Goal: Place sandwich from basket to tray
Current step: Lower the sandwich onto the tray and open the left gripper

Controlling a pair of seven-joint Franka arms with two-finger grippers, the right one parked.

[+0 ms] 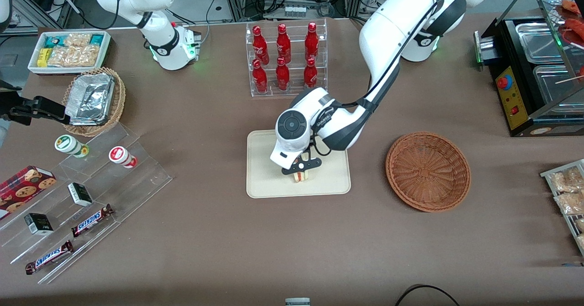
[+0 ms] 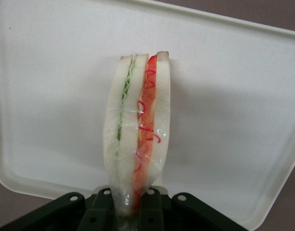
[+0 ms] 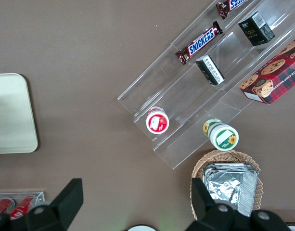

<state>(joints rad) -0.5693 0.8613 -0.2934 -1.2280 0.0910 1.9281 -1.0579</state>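
my tool [image 1: 301, 171] grips the sandwich [image 2: 137, 139] over the tray [image 1: 264, 185]; the basket [image 1: 428, 171] sits empty nearby.

You see the whole length of the sandwich [image 2: 137, 144], up from where the gripper [image 2: 128, 204] pinches it; the fingertips show at the bottom of the wrist picture. From the front, the arm's wrist covers the tray [image 1: 273, 187] edge farther from the camera than the sandwich. The upper tray corners are cropped at the wrist. The basket [image 1: 428, 171] shows whole.
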